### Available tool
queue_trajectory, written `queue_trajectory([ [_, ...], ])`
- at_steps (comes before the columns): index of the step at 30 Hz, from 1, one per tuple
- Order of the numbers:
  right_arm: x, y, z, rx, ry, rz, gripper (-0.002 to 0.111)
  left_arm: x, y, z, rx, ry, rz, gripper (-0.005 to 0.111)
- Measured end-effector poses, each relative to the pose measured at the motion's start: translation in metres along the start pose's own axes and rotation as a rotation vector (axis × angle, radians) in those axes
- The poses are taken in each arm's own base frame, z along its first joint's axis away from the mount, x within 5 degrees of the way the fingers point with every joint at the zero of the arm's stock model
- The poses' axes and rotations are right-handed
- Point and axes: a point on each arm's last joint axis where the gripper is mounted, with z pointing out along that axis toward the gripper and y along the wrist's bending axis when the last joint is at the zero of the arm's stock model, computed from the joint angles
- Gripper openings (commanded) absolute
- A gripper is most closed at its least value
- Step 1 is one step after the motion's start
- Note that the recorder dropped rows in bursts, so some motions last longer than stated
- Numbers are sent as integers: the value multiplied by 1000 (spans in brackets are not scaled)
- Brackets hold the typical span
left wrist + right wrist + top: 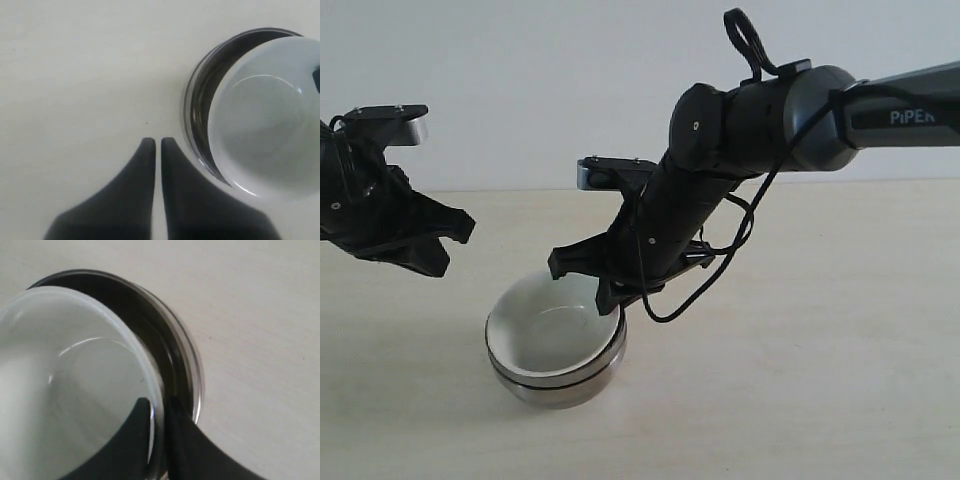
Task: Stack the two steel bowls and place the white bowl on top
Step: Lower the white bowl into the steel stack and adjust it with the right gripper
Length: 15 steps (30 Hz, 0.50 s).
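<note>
white bowl nested on the steel bowls, right pincer on its rim
the steel bowls [565, 388] sit one inside the other on the tabletop [820, 380], left of centre and toward the near side. the white bowl [555, 325] rests in the upper one, open side up, set off centre so a dark crescent of steel shows beside it. the right pincer [158, 402] reaches down from the right to the far right rim, narrow, one finger inside and one outside, pinching the white rim. the left pincer [155, 142] hovers left of the stack above the tabletop, closed and holding nothing.
</note>
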Motion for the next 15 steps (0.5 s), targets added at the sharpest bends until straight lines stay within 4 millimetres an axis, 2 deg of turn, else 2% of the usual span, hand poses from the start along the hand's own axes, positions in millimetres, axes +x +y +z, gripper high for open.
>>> queue_trajectory([
  [1,0,0,0,1,0,-4,23,0,0,0,0,0,0,4],
  [4,0,0,0,-1,-2,-3,37,0,0,0,0,0,0,4],
  [15,-1,-1,0,11,-4,-24,36,0,0,0,-1,-4,0,4],
])
